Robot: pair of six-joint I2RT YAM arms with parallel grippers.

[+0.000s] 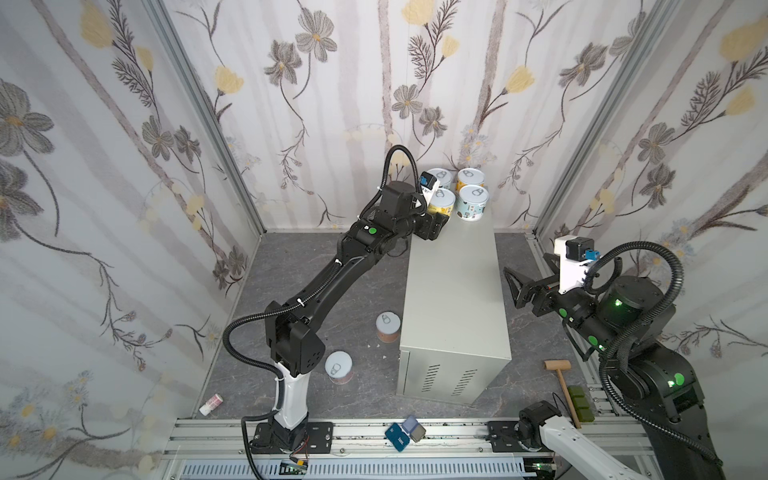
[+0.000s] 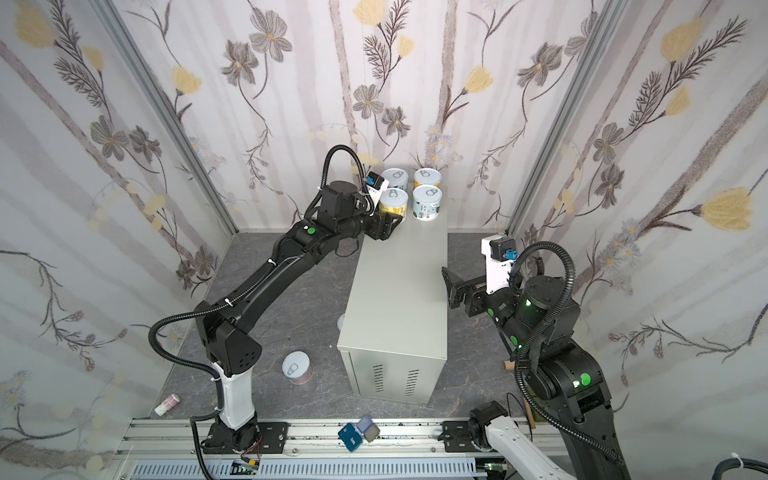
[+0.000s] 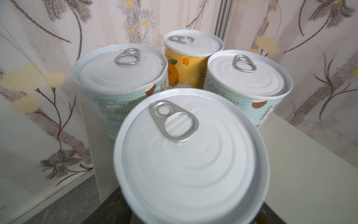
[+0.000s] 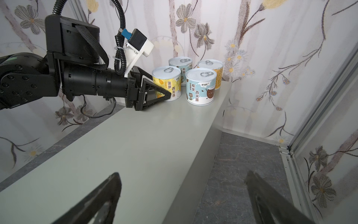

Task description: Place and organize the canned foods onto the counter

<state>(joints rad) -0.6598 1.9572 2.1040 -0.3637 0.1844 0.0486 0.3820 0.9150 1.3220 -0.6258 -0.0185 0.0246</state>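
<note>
Left pincer (image 1: 440, 216) clamped round yellow can (image 4: 168, 81) at counter's (image 1: 453, 282) far end, right pincer (image 1: 528, 272) wide open and empty; next likely release, then fetch floor cans (image 1: 338, 368).

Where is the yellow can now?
In both top views the yellow can stands upright at the far end of the counter, just left of a blue can, between the jaws of the left claw.
</note>
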